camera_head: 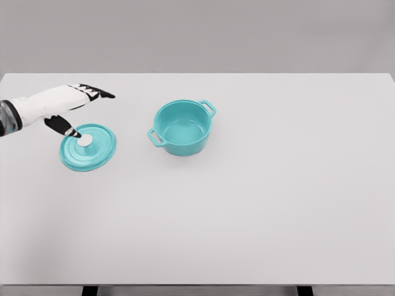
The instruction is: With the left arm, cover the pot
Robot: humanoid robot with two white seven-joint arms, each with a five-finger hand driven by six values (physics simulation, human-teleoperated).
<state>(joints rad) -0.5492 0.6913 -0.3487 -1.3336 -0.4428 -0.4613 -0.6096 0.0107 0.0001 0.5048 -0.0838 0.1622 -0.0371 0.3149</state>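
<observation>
A teal pot with two side handles stands uncovered near the table's middle, left of centre. Its teal lid, with a white knob, lies flat on the table to the pot's left. My left hand comes in from the left edge and hovers over the lid's far left side. Its fingers are spread, and the thumb tip reaches down close to the knob. The hand holds nothing.
The white table stretches wide to the right and front of the pot. A grey wall stands behind its far edge.
</observation>
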